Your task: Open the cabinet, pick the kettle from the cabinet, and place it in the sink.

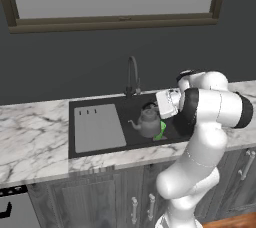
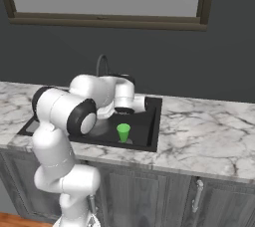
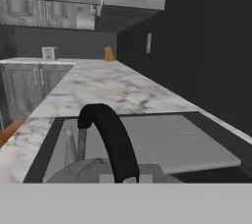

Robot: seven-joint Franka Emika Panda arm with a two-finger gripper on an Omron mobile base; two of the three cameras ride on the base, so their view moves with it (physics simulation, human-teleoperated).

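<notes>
Kettle (image 1: 148, 122) held up over the sink (image 1: 98, 144) beside a green cup (image 2: 123, 132) — gripper apparently closed on it.

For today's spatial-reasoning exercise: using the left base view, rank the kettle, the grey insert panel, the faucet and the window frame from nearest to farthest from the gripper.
1. kettle: over the sink, held by the gripper.
2. faucet: behind the basin, up and to the left of the hand.
3. grey insert panel: on the sink's left side.
4. window frame: high on the wall.
</notes>
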